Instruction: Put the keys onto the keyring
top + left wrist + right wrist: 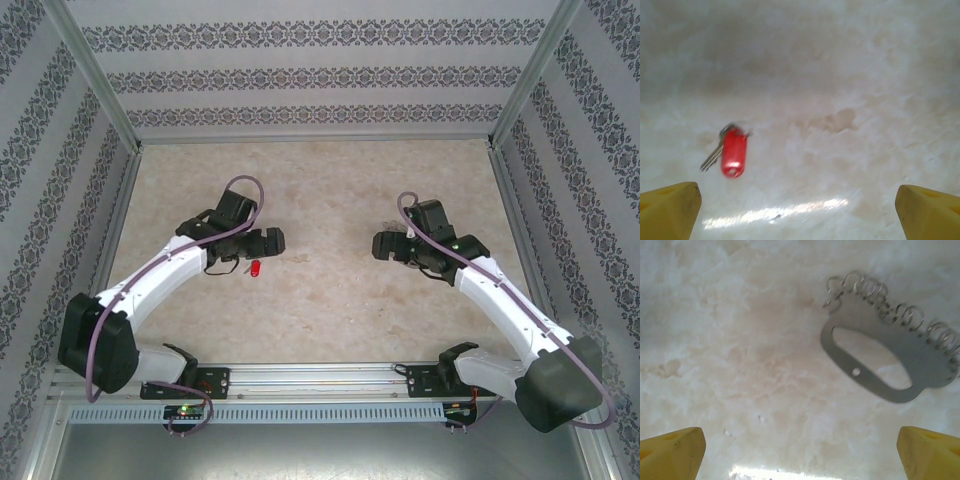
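A pale marbled tabletop point(320, 310) sits inside a booth of patterned wallpaper panels point(40, 150), with an aluminium rail point(320, 375) along the near edge. The keys point(256, 268), a small red tag with a short metal key, lie flat on the table left of centre and serve as the marker for everything else. To their left and nearer the rail, the white left arm point(150, 275) rises from its base and bends toward them, a purple cable point(245, 185) looping over its wrist. The left gripper point(270, 241) hangs just beyond the keys and a little to their right, jaws spread wide with nothing between them. In the left wrist view its yellow fingertips point(670, 210) stand at the bottom corners, and the red tag point(734, 151) lies ahead of them, left of the midline, touching neither tip, with the metal key point(712, 156) angled out from the tag's left side. Well to the right of the keys, across bare table, the right gripper point(385, 245) faces back toward them, likewise fully spread and holding nothing. In the right wrist view the keyring point(925, 362), a flat grey oblong plate with a long cutout, lies on the table ahead of the right-hand fingertip point(930, 452), a row of thin wire rings point(875, 290) along its far edge. It is blurred and cut off by the picture's right edge.
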Controlling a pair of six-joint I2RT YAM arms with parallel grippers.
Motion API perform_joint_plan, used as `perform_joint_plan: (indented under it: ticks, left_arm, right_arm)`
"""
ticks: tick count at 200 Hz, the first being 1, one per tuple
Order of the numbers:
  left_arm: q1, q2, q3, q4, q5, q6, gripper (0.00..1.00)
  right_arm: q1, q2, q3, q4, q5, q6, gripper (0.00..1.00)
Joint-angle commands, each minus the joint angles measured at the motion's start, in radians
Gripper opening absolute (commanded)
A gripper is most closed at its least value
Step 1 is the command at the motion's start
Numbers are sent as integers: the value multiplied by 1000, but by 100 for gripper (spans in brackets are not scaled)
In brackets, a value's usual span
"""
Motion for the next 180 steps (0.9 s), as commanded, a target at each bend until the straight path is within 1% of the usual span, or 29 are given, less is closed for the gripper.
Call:
perform_joint_plan:
  ticks: [1,14,33,54,67,86,110,140,180]
  left_arm:
    - [-7,50,58,-123,9,-23,100]
    - [-17,81,73,-119,22,-18,100]
    - [-24,105,74,-82,48,-33,100]
    - [-39,149,105,-73,63,-28,100]
    - [-50,174,138,-77,67,-21,100]
    - [-66,192,163,-62,74,-27,100]
    - [-84,199,171,-22,77,-52,100]
    - [-104,214,159,48,100,-83,100]
    - [-106,254,172,102,160,-76,100]
  right_arm:
    - [1,-2,-3,-68,3,30,98]
    - [-23,23,19,-82,21,-4,98]
    - [-90,98,67,-110,36,-51,98]
    - [-184,198,113,-81,-9,-80,98]
    - [-207,274,163,-77,-7,-113,98]
    - [-242,369,238,-141,2,-139,98]
    - [-315,334,183,-111,-27,-80,97]
    - [-414,314,114,-59,-87,13,92]
    - [-505,354,98,-26,-115,14,83]
